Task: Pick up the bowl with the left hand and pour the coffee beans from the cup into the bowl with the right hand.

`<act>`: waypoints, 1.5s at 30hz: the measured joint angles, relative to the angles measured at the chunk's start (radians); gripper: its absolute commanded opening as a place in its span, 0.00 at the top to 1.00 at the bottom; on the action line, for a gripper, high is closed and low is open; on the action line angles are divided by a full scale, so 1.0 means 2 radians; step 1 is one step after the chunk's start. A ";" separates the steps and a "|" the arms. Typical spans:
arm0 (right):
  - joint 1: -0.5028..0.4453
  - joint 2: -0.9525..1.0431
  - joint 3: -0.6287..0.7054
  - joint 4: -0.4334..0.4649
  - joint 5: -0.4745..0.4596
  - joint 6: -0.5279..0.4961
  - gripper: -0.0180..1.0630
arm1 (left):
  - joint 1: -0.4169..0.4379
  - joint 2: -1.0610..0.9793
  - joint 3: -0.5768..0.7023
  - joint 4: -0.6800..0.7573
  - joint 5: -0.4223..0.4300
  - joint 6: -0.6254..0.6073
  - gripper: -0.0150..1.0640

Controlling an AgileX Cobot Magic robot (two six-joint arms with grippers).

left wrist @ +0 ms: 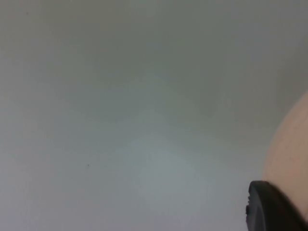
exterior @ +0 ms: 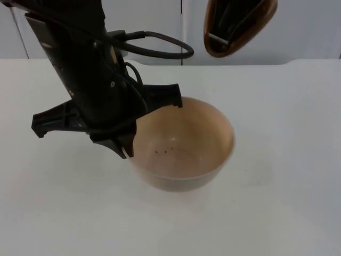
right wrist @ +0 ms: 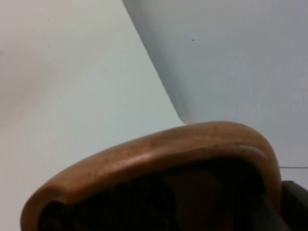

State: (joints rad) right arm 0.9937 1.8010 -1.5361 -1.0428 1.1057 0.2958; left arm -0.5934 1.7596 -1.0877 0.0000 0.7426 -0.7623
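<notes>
In the top view the pale bowl [exterior: 184,144] is held a little right of the frame's centre above the white table [exterior: 277,202], mouth facing up, with its rim slightly higher on the right side. Three tiny dark coffee beans [exterior: 165,150] lie on its inner floor, left of its middle. The left gripper [exterior: 128,144] comes down from the upper left on the black arm and closes on the bowl's left rim, one finger inside the wall and one outside. In the left wrist view a black fingertip [left wrist: 269,207] rests against the bowl's cream outer wall [left wrist: 291,154].

The brown wooden cup [exterior: 240,24] hangs at the upper right of the top view, in front of the grey partition wall [exterior: 309,26], well apart from the bowl. It is tipped, its long axis running from upper right to lower left and its mouth pointing down-left. In the right wrist view the cup's curved rim [right wrist: 159,156] arches over a dark interior. The right gripper's fingers are narrow, nearly shut
</notes>
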 measured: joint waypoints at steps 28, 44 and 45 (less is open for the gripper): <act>0.069 -0.012 0.000 -0.115 0.044 -0.017 0.98 | 0.000 0.000 0.000 0.000 -0.003 0.000 0.99; 0.082 -0.012 0.000 -0.149 0.048 -0.032 0.98 | 0.000 0.000 0.000 0.000 -0.003 0.000 0.99; 0.082 -0.012 0.000 -0.152 0.048 -0.032 0.98 | 0.000 0.000 0.000 0.000 -0.003 0.000 0.99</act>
State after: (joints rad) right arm 1.1575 1.7764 -1.5361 -1.3463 1.2012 0.2310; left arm -0.5934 1.7596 -1.0877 0.0000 0.7357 -0.7623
